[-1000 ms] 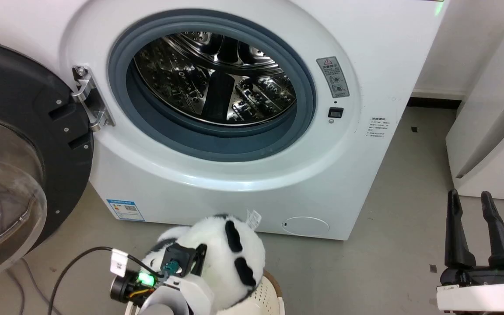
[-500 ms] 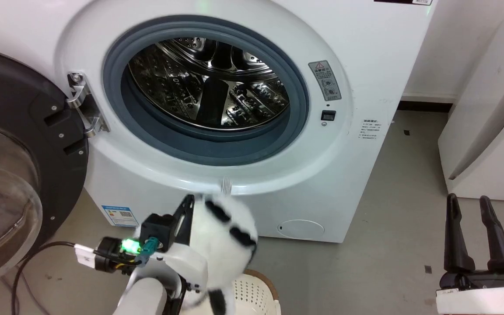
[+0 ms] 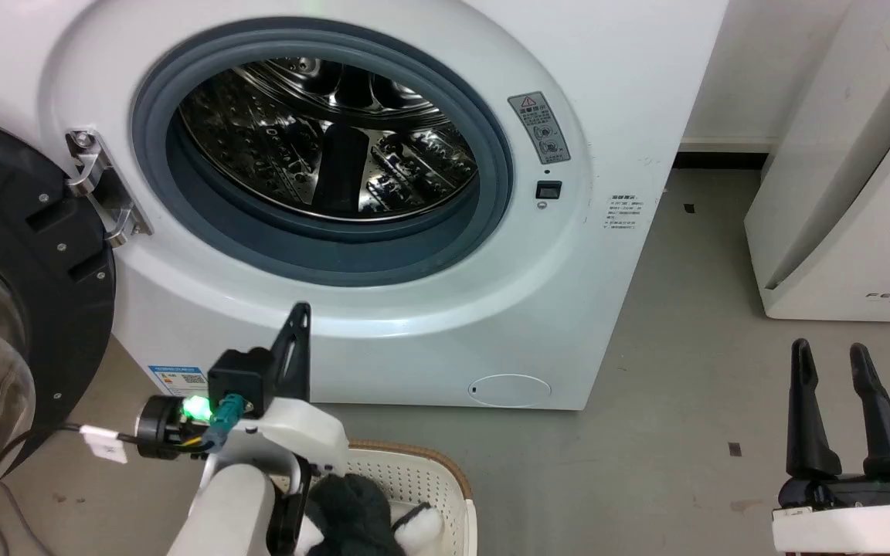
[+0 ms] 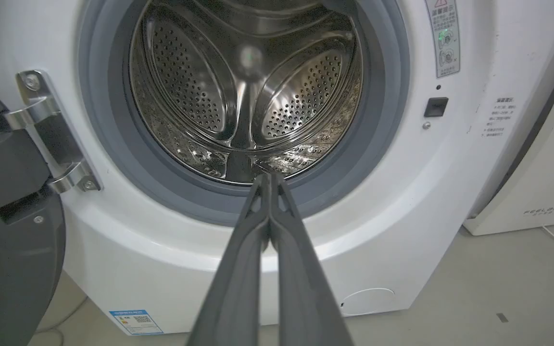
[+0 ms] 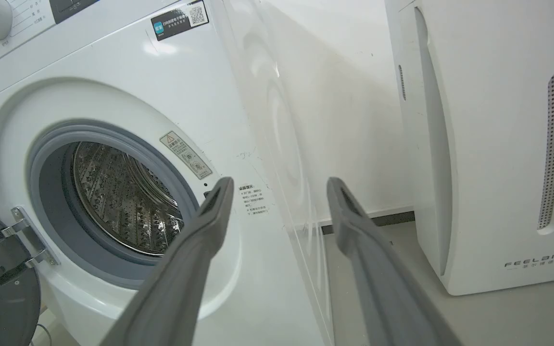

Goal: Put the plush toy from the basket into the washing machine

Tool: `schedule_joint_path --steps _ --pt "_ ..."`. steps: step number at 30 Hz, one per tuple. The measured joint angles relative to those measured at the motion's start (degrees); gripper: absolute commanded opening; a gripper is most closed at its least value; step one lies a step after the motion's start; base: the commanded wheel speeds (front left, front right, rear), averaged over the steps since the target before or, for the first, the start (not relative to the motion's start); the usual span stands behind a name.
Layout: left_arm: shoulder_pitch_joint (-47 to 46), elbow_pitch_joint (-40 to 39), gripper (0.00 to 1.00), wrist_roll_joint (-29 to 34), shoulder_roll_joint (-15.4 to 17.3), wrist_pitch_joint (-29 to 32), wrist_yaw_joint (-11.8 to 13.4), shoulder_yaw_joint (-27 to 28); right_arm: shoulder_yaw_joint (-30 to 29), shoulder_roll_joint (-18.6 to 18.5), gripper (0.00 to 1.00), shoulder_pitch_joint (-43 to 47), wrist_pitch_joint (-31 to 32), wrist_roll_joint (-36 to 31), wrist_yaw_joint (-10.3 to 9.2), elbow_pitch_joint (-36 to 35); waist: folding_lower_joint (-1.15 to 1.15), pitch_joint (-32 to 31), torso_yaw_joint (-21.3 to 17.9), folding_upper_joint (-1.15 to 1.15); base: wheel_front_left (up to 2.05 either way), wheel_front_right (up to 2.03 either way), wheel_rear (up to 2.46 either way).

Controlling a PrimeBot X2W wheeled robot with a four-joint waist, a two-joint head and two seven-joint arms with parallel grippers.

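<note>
Found one toy (image 3: 356, 510) lying in the one basket (image 3: 422, 475), before the one washer (image 3: 615, 108) with its door (image 3: 28, 255) swung wide. Half a second before, saw it lifted at the washer's front; since dropped. Noted two hands: left hand (image 4: 268, 180) raised over basket, fingers pressed together on nothing, aimed at drum (image 4: 248, 86); right hand (image 3: 829, 351) low, upright, fingers spread.

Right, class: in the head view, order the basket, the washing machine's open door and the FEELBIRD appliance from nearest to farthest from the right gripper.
1. The FEELBIRD appliance, just ahead of the right gripper.
2. The basket, low to its left.
3. The door, at the far left.
</note>
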Motion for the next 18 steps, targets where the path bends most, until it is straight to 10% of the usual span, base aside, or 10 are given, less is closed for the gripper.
schedule_joint_path --steps 1,2,3,18 --pt "0.1 -0.8 0.0 0.1 -0.2 0.0 0.1 0.6 0.0 0.0 1.0 0.0 0.0 0.0 0.0 0.0 0.0 0.0 0.0 0.0 0.0 0.0 0.0" --pt "0.3 -2.0 0.27 0.3 -0.5 0.0 0.4 1.2 0.0 0.0 1.0 0.0 0.0 0.0 0.0 0.0 0.0 0.0 0.0 0.0 0.0 0.0 0.0" --pt "0.5 -3.3 1.0 0.6 -0.8 0.0 0.6 1.7 -0.1 0.0 1.0 0.0 0.0 0.0 0.0 0.0 0.0 0.0 0.0 0.0 0.0 0.0 0.0" --pt "12.0 -14.6 1.0 2.7 -4.0 -0.1 -0.4 9.1 -0.2 0.0 1.0 0.2 0.0 -4.9 0.0 -1.5 0.0 -2.0 0.1 0.0 0.0 0.0 0.0"
